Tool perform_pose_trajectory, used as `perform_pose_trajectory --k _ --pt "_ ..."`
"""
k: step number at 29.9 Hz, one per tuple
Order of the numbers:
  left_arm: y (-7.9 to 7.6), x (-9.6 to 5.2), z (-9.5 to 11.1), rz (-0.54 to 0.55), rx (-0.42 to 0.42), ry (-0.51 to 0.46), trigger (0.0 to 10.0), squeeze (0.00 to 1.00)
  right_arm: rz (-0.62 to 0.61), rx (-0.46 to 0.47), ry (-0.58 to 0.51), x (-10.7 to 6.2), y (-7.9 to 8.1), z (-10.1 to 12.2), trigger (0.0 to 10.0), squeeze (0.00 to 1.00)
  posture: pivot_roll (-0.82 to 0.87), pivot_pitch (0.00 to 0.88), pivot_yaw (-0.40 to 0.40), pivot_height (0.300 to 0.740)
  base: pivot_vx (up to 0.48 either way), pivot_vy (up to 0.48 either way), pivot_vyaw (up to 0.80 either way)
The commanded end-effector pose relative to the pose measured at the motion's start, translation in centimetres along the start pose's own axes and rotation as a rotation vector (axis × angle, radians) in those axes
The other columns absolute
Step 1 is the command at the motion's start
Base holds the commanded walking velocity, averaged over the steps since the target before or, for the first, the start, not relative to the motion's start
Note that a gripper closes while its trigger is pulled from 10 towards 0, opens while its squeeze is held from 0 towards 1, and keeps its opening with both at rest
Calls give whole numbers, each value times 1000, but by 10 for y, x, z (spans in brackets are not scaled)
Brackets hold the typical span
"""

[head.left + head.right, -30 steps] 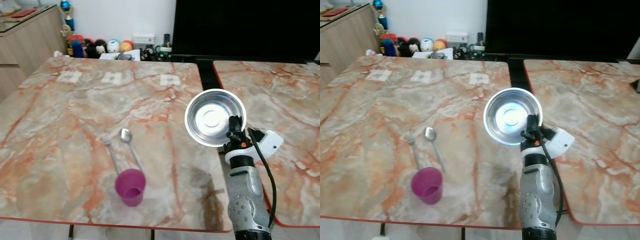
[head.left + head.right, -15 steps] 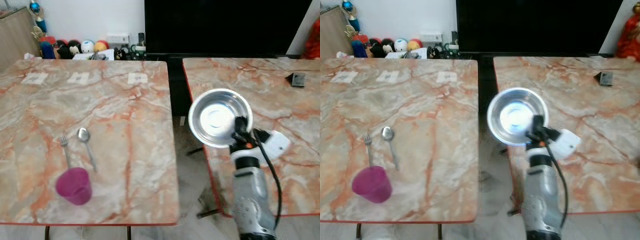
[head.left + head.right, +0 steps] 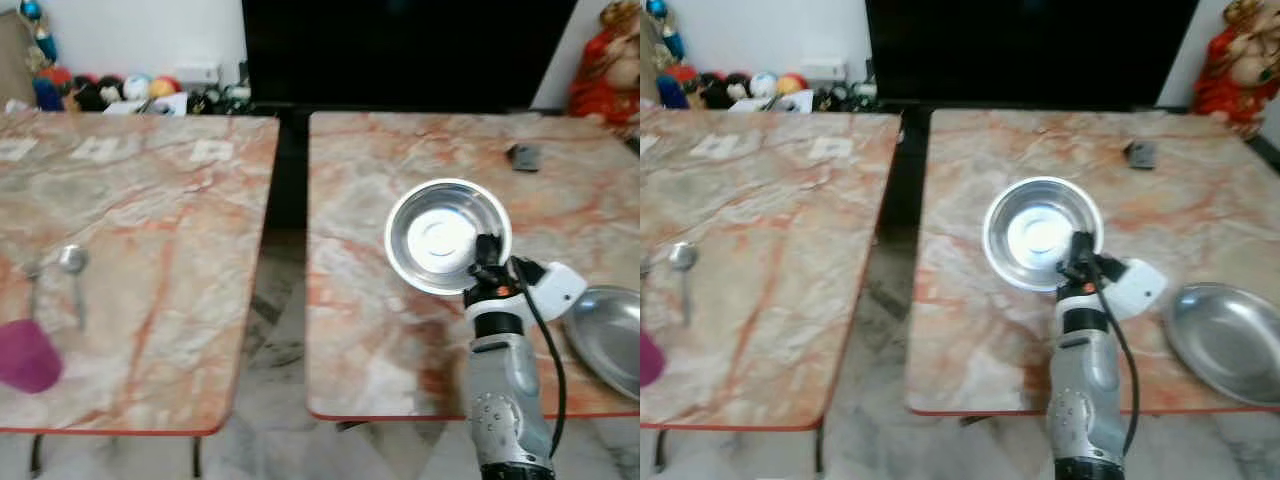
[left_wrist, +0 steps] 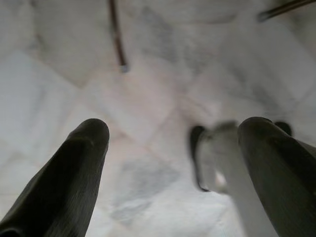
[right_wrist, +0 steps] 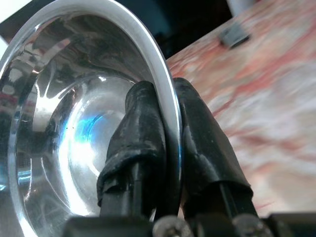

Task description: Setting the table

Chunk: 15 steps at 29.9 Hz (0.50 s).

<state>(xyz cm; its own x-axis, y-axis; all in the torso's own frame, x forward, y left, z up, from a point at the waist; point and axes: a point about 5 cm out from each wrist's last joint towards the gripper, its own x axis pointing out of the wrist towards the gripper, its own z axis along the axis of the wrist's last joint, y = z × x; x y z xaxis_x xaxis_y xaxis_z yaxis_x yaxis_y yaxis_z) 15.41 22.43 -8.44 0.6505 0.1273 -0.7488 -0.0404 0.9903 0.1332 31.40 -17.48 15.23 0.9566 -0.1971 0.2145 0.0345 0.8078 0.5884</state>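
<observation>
My right gripper (image 3: 487,250) is shut on the rim of a shiny steel bowl (image 3: 445,235), held above the right marble table (image 3: 380,180). In the right wrist view both black fingers (image 5: 143,128) pinch the steel bowl's (image 5: 69,138) rim. A steel plate (image 3: 608,338) lies at that table's right front edge. On the left table (image 3: 150,200) are a spoon (image 3: 72,265), a fork (image 3: 32,275) and a magenta cup (image 3: 25,355). My left gripper (image 4: 170,148) hangs open over the tiled floor.
A dark gap (image 3: 285,190) separates the two tables. A small dark object (image 3: 523,157) lies far on the right table. A black TV (image 3: 400,50) and toys (image 3: 100,92) line the back wall; a red figure (image 3: 605,60) stands at the right.
The camera has turned to the right, so the left table slid to the left and the right table with the steel plate came into view. The bowl stays in my right gripper.
</observation>
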Motion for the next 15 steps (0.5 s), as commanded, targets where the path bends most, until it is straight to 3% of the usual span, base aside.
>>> perform_pose_trajectory --k 1,7,15 --pt "4 -3 -11 5 8 47 10000 0 -1 0 -11 0 5 1 10000 0 6 92 -33 740 0 -461 0" --pt "3 -3 -11 -7 25 50 10000 0 -107 -38 -54 -7 -10 11 10000 0 -4 93 -31 740 0 -419 0" --pt "2 -3 -11 -5 22 58 10000 0 -203 -95 -74 -19 -23 19 10000 0 -10 93 -29 740 0 0 0"
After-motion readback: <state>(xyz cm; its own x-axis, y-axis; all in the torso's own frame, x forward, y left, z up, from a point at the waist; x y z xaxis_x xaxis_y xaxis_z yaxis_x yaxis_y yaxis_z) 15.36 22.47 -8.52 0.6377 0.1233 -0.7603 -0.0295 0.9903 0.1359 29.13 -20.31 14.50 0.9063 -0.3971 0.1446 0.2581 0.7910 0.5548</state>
